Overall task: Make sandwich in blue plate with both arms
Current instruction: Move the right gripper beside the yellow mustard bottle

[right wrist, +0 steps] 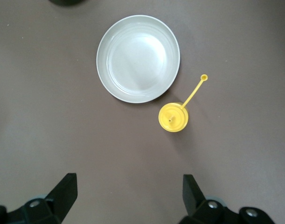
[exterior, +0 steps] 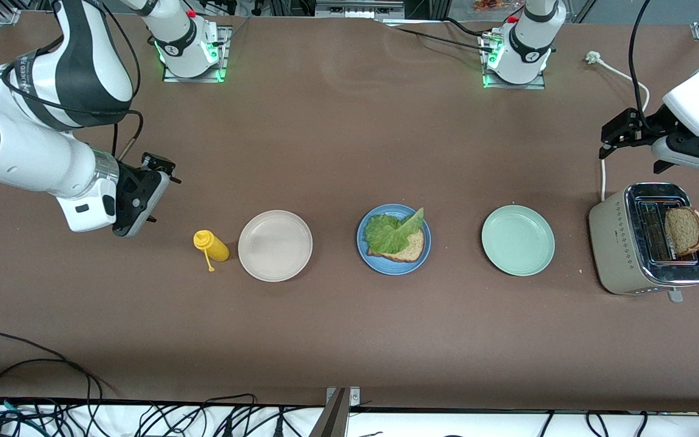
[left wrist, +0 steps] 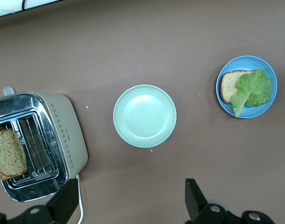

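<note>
Blue plate [exterior: 364, 246], frame centre: bread slice [exterior: 411, 247] topped with lettuce [exterior: 393, 232]. Second slice [exterior: 684, 230] in toaster [exterior: 613, 243], right edge. Left end effector [exterior: 619, 130] above toaster, released; right end effector [exterior: 143, 200], upper left, released. Risk: slice snagging in slot; lettuce sliding off.

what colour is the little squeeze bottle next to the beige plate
Bright yellow squeeze bottle, cap included; it shows best in the right wrist view.

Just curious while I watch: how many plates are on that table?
3, in a row: the beige plate toward the right arm's end beside a yellow bottle, the blue plate in the middle holding bread and lettuce, the pale green plate beside the toaster.
</note>
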Available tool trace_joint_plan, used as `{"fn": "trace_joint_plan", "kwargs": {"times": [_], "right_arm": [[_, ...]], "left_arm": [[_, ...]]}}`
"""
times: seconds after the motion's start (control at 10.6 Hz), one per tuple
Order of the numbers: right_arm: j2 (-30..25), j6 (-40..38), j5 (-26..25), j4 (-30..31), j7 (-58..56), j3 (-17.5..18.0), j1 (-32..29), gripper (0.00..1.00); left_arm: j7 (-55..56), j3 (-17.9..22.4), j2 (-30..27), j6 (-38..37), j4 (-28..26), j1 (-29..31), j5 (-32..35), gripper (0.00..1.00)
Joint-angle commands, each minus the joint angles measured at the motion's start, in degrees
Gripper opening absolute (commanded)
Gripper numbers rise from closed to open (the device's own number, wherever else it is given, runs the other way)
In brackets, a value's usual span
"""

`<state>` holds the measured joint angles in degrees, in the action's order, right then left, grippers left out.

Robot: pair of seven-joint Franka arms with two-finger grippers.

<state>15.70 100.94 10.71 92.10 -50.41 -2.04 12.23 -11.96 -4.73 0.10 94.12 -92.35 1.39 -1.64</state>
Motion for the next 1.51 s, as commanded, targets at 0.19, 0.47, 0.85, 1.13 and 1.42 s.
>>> {"fn": "trace_joint_plan", "kwargs": {"times": [0.19,0.47,0.85,1.13,1.42], "right_arm": [[0.0,1.6,5.4,3.8,-9.4,2.1,-4.8,1.00],[4.2,3.1,10.3,3.7,-19.1,3.7,-8.9,1.00],[12.2,3.1,19.6,2.7,-39.2,3.8,-14.7,1.00],[16.5,2.4,21.7,2.7,-51.9,3.9,-19.1,1.00],[21.8,1.7,27.2,1.7,-61.4,3.9,-21.5,1.00]], "left_arm": [[-0.7,0.1,0.8,-1.4,1.8,0.0,-0.2,1.00],[-0.7,0.1,0.8,-1.4,1.7,0.1,-0.2,1.00],[-0.7,0.1,0.8,-1.4,1.7,0.1,-0.2,1.00],[-0.7,0.1,0.8,-1.4,1.7,0.1,-0.3,1.00],[-0.7,0.1,0.8,-1.4,1.7,0.1,-0.2,1.00]]}}
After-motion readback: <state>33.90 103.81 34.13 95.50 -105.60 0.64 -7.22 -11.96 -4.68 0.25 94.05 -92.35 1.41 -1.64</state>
